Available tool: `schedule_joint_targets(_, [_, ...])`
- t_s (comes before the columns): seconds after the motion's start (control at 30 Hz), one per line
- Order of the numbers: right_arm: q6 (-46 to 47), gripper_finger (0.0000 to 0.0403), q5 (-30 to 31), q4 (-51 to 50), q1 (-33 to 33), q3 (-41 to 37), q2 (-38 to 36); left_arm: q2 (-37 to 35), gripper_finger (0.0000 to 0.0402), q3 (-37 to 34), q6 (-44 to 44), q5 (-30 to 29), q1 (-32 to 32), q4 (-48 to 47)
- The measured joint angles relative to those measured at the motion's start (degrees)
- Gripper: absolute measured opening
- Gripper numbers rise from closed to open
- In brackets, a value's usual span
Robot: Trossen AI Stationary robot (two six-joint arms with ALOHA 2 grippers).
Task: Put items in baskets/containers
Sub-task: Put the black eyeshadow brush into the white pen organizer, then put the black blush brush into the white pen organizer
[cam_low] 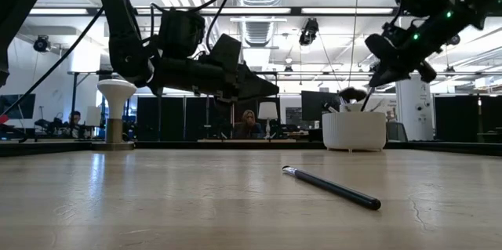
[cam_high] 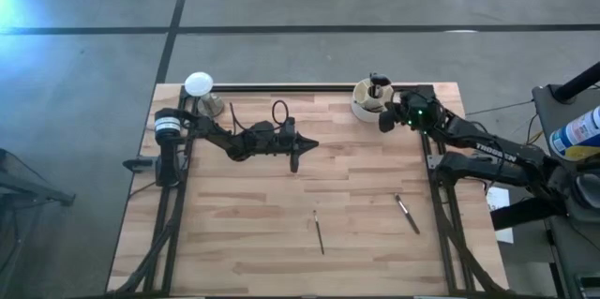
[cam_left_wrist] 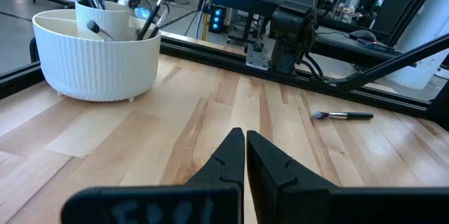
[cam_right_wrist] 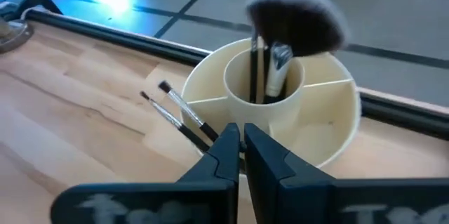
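Note:
The cream-white round cup (cam_high: 367, 104) stands at the table's far right. Its middle tube holds several brushes, one with a wide fluffy dark head (cam_right_wrist: 298, 20). Two thin brushes (cam_right_wrist: 175, 108) lean out of an outer compartment; my right fingers hide their lower ends. My right gripper (cam_right_wrist: 238, 136) hovers shut just beside the cup's near rim (cam_right_wrist: 330, 150), slanting down, with nothing between its fingers. Two more brushes lie flat on the table, one near the middle (cam_high: 319, 231) and one toward the right (cam_high: 407, 214). My left gripper (cam_high: 314, 145) hangs shut and level over the table's middle, clear of everything.
A white disc on a metallic stand (cam_high: 199, 84) stands at the far left corner. A dark frame rail (cam_high: 281, 87) runs along the table's far edge. The near half of the wooden table (cam_high: 234, 252) holds only the two loose brushes. A person (cam_low: 249, 121) sits in the room beyond.

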Motion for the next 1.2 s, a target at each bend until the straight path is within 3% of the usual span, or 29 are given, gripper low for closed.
schedule_joint_targets(0.17, [0.5, 0.0013, -0.1, 3.7, 0.0, -1.8, 1.8, 0.0, 0.0009, 0.0, 0.0, 0.0, 0.0, 0.0])
schedule_joint_targets(0.33, [0.5, 0.0050, -0.1, 2.5, 0.0, -0.7, 2.0, 0.0, 0.0009, 0.0, 0.0, 0.0, 0.0, 0.0])
schedule_joint_targets(0.57, [0.2, 0.0111, 3.6, -7.4, -0.2, 4.2, 2.0, 0.0, 0.0009, 0.0, 0.0, 0.0, 0.0, 0.1])
schedule_joint_targets(0.8, [-2.4, 0.0138, 4.4, -17.2, 0.0, 10.3, 1.8, 0.0, 0.0009, 0.0, 0.0, 0.0, 0.0, 0.1])
schedule_joint_targets(0.97, [-2.6, 0.0114, 4.2, -28.5, 2.9, 15.6, 1.4, 0.0, 0.0009, 0.0, 0.0, 0.0, 0.0, -0.1])
schedule_joint_targets(1.2, [5.2, 0.0017, 5.8, -33.1, 16.9, 14.1, 1.1, 0.0, 0.0009, 0.0, 0.0, 0.0, 0.0, 0.3])
